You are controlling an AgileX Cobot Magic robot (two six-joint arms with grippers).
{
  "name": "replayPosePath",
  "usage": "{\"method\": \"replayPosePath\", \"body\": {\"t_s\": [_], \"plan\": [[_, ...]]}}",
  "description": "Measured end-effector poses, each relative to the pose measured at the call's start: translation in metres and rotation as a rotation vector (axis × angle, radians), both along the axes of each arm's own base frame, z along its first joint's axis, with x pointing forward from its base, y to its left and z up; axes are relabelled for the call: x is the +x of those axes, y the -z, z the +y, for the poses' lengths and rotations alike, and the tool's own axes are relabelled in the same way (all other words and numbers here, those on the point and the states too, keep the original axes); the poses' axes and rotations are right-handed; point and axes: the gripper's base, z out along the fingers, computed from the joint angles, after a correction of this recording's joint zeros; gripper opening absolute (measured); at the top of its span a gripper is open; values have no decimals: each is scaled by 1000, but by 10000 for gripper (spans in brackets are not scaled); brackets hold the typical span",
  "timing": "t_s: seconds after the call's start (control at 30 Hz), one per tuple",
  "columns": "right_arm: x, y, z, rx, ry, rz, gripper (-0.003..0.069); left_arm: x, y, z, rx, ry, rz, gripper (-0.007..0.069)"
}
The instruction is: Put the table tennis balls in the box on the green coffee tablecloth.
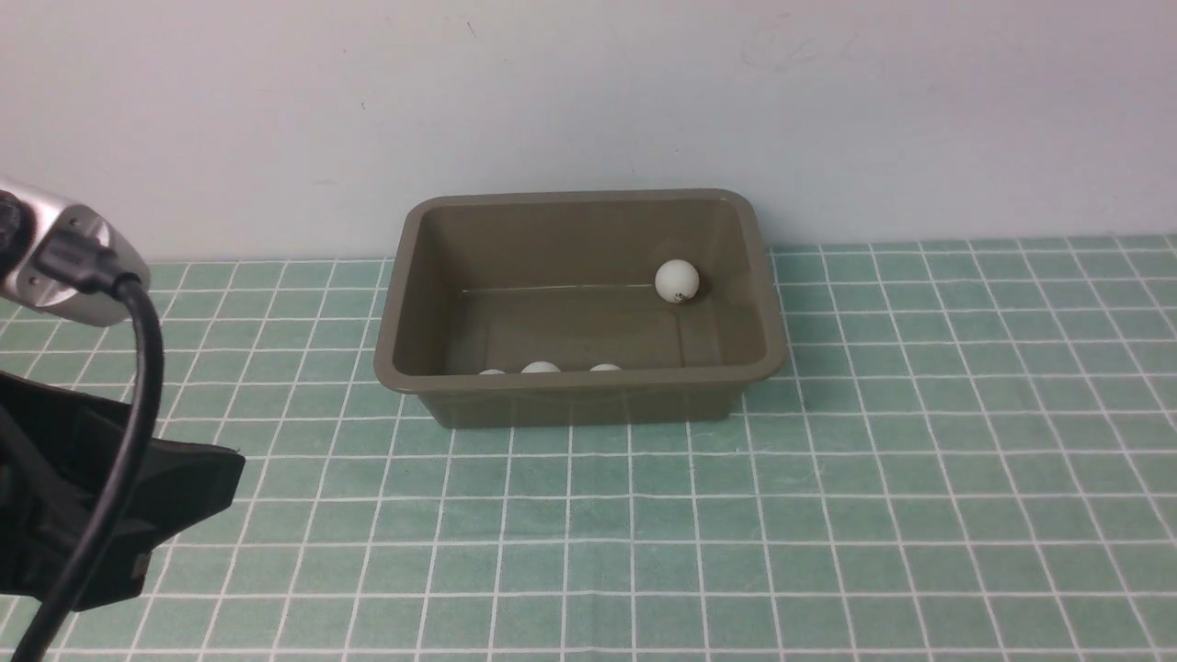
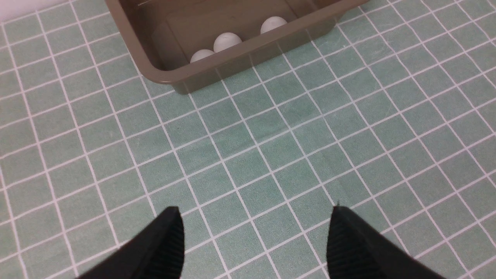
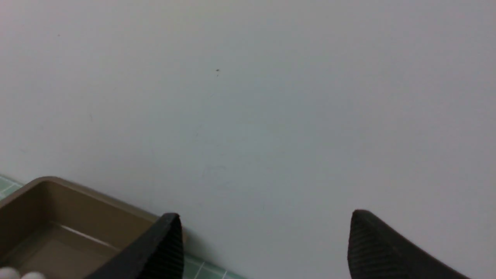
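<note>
i see the box (image 1: pixel 588 405) sitting on the green coffee tablecloth (image 1: pixel 828 478), its far long side close to the pale wall (image 1: pixel 588 92). all four table tennis balls (image 1: pixel 677 280) are inside it. one rests near the box's far right corner. the other three lie in a row along the box's near wall, toward its left half, and in the front view only their tops show over the rim.

the box is olive-brown plastic and lidless, with rounded corners, a flared rim and walls that slope in toward the floor. the balls are matte white, and the lone one carries a small dark mark low on its side. the cloth is pale teal-green with thin white lines in small squares.

the left wrist view looks down into the box's near left corner (image 2: pixel 201 77) and shows the three near balls more fully. the two nearest that corner sit just beside each other, and the third is a little apart. the lone ball shows only in the front view. the left gripper (image 2: pixel 255 211) hangs over bare cloth on the near side of the box, apart from it, its fingers spread with nothing between them. the front view shows the left arm (image 1: pixel 83 496) and its black cable (image 1: pixel 138 386) to the left of the box.

the right wrist view takes in mostly wall, plus one corner of the box (image 3: pixel 58 201). the right gripper (image 3: pixel 267 217) has its fingers wide apart and holds nothing.
</note>
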Motion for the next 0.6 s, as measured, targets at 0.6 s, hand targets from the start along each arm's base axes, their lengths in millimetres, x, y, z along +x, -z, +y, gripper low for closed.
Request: {"method": "replayPosePath", "body": {"t_s": [0.6], "plan": [[-61,236,-10,125,-99,135,516,0,-1,-3,-34,7,2,447]]}}
